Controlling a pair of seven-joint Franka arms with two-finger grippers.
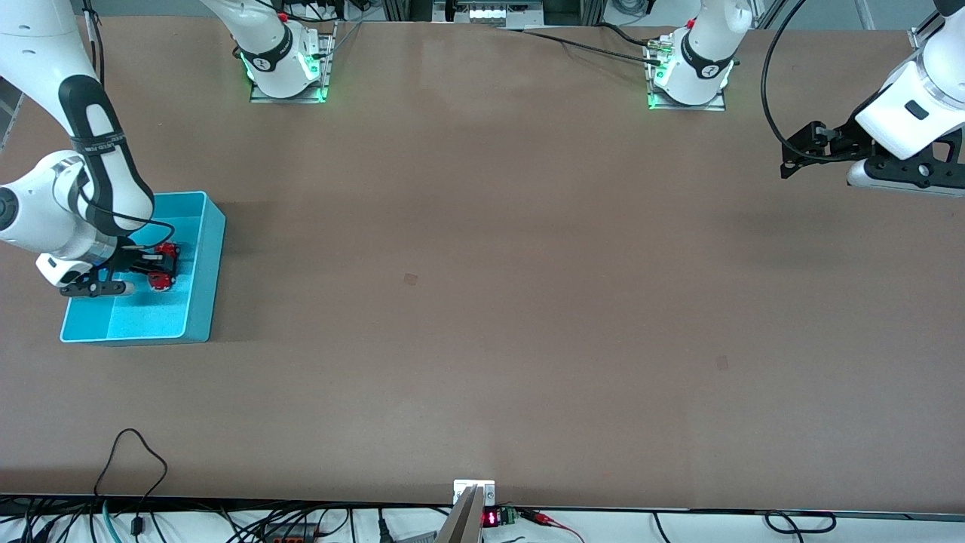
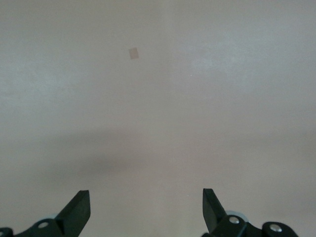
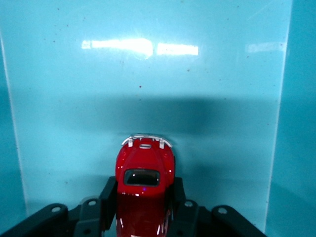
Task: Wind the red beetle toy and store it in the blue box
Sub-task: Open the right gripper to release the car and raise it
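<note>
The blue box [image 1: 215, 249] stands at the right arm's end of the table. My right gripper [image 1: 166, 265] reaches down inside it and is shut on the red beetle toy [image 1: 160, 282]. In the right wrist view the toy [image 3: 144, 165] sits between the fingers [image 3: 107, 195] of the right gripper [image 3: 144, 200], its silvery bumper pointing to the top of the picture. I cannot tell whether the toy touches the floor. My left gripper [image 1: 790, 155] waits open and empty, high over the left arm's end of the table, and shows open in its wrist view [image 2: 145, 202].
The box walls [image 3: 301, 123] stand on both sides of the toy. Bare brown table [image 1: 482, 264] fills the middle. Cables and a small device [image 1: 473, 498] lie along the table edge nearest the front camera.
</note>
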